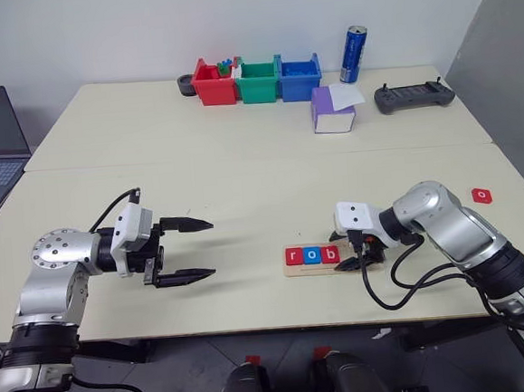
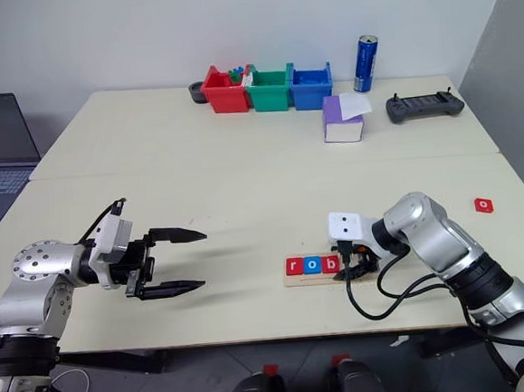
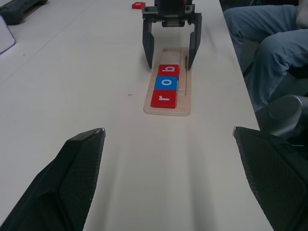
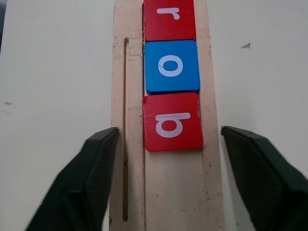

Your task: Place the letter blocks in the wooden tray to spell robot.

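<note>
The wooden tray (image 1: 315,266) lies flat near the front edge of the surface (image 1: 243,188), right of its middle. Three letter blocks sit in it in a touching row: a red "r" (image 1: 293,257), a blue "o" (image 1: 311,256) and a red "b" (image 1: 329,254). They fill the tray's left part, and the groove beyond the "b" is bare wood.

The right end effector (image 4: 166,183) hangs over that bare stretch, angled down, its two black fingers (image 4: 91,178) spread apart on either side of the tray. It is released, grasping nothing, and the "b" lies just ahead of the fingertips, clear of both.

The left end effector (image 1: 189,250) hovers above the surface toward the front left, well apart from the tray, pointing toward it. Its fingers stand wide apart and empty.

Another red letter block (image 1: 483,195) lies alone near the right edge of the surface, further back than the tray.

Along the far edge stand a red bin (image 1: 214,83), a green bin (image 1: 257,81) and a blue bin (image 1: 298,78) side by side, with a blue can (image 1: 353,54) to their right. A purple box (image 1: 332,110) sits just in front of the can, and a dark controller (image 1: 414,96) lies near the far right corner.
</note>
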